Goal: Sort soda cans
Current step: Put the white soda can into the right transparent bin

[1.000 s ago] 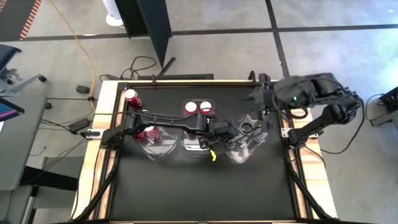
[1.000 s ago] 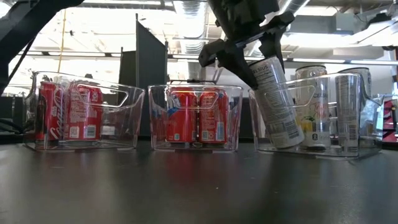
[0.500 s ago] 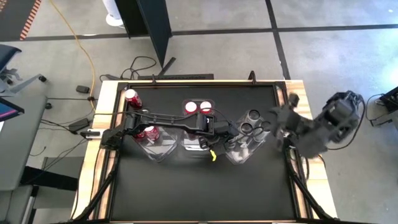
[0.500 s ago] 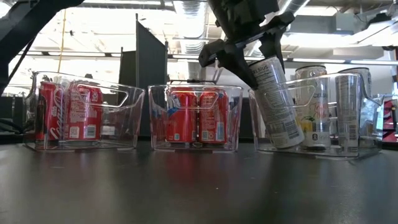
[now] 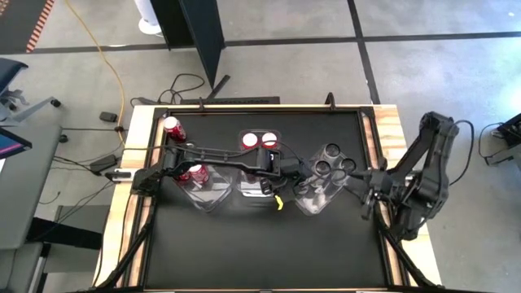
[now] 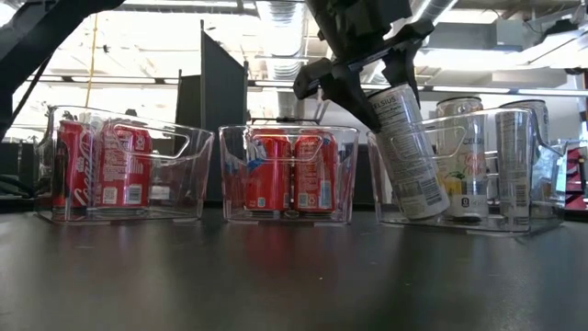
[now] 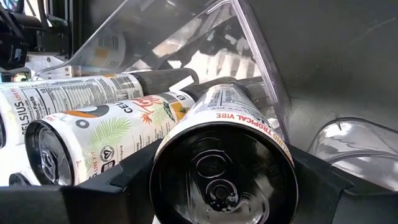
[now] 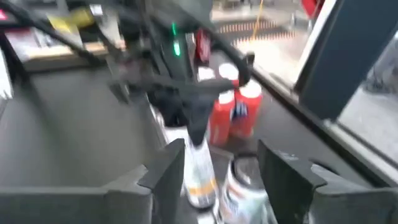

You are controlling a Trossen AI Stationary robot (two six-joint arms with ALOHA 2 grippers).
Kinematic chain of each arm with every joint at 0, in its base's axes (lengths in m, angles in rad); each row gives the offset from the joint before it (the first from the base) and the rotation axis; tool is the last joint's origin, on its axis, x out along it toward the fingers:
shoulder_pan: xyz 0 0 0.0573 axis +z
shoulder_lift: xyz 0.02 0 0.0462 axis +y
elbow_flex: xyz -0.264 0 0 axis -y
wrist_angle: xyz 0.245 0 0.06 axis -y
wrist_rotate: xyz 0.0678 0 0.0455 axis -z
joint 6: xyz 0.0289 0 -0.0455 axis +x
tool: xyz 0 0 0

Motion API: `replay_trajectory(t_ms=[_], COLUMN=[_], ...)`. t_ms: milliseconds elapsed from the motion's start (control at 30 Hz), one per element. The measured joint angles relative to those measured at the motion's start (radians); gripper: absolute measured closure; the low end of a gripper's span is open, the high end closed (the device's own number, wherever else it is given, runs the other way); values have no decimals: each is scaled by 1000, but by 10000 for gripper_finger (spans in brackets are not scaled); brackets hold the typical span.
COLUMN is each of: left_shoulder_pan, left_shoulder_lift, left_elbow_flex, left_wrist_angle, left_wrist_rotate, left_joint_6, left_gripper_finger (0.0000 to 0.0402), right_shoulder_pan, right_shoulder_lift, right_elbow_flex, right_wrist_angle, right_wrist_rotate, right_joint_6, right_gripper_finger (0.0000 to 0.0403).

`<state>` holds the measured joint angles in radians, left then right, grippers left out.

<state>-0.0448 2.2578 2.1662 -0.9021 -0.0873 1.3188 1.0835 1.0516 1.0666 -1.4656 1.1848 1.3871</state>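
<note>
Three clear bins stand in a row. The left bin (image 5: 198,185) and the middle bin (image 5: 259,156) hold red cans (image 6: 292,173). The right bin (image 5: 324,189) holds silver-white cans (image 6: 459,152). One more red can (image 5: 172,128) stands upright on the table at the far left. My left gripper (image 6: 366,75) reaches over the right bin and is shut on a white can (image 6: 404,152). My right gripper (image 5: 366,194) is open and empty above the table's right edge, beside the right bin. My left gripper pinches the white can at its upper end, just below the black top (image 7: 224,171), one finger (image 7: 115,186) on each side. The fingers come from above at a slant. The can is tilted, with its lower end (image 6: 424,210) down inside the right bin.
A dark upright panel (image 6: 223,83) and cables lie beyond the table's far edge. The near half of the black tabletop (image 5: 260,244) carries nothing. A small yellow piece (image 5: 278,203) lies in front of the middle bin.
My right arm has swung from the table's far right corner toward the near edge and turned, so its gripper now faces the right bin from the right side. My left gripper and its tilted can have kept still.
</note>
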Motion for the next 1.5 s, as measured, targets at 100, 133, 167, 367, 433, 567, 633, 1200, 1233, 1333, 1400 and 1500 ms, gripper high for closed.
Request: replay_trajectory(t_ms=[100, 133, 167, 367, 433, 567, 633, 1200, 1233, 1333, 1400, 1500], left_shoulder_pan=[0, 0, 0, 0, 0, 0, 0, 0, 0, 0, 0, 0], left_shoulder_lift=[0, 0, 0, 0, 0, 0, 0, 1, 1, 1, 1, 1], left_elbow_flex=[0, 0, 0, 0, 0, 0, 0, -1, -1, -1, -1, 0], left_wrist_angle=[-4, -5, -6, -7, -7, -8, -8, -11, -11, -17, -18, -19], left_wrist_rotate=[0, 0, 0, 0, 0, 2, 2, 2, 2, 2, 1, 1], left_joint_6=[-9, -15, -21, -32, -25, -24, -24, -45, -45, -53, -58, -59], left_gripper_finger=[141, 141, 141, 141, 141, 141, 141, 141, 141, 141, 141, 141], right_shoulder_pan=[16, 19, 23, 2, -8, -43, -70, -334, -343, -372, -392, -421], right_shoulder_lift=[1, 1, 0, 35, 58, 139, 196, 571, 583, 608, 616, 619], right_elbow_flex=[30, 40, 43, -28, -68, -143, -162, -163, -163, -163, -162, -161], right_wrist_angle=[6, 14, 26, 127, 188, 339, 408, 841, 860, 883, 886, 891], right_wrist_rotate=[63, 61, 55, -6, -7, -7, -7, 13, 19, 27, 29, 49], right_joint_6=[-22, -40, -56, -75, -75, -116, -179, -346, -363, -390, -390, -390], right_gripper_finger=[167, 161, 155, 147, 146, 146, 146, 146, 146, 146, 146, 146])
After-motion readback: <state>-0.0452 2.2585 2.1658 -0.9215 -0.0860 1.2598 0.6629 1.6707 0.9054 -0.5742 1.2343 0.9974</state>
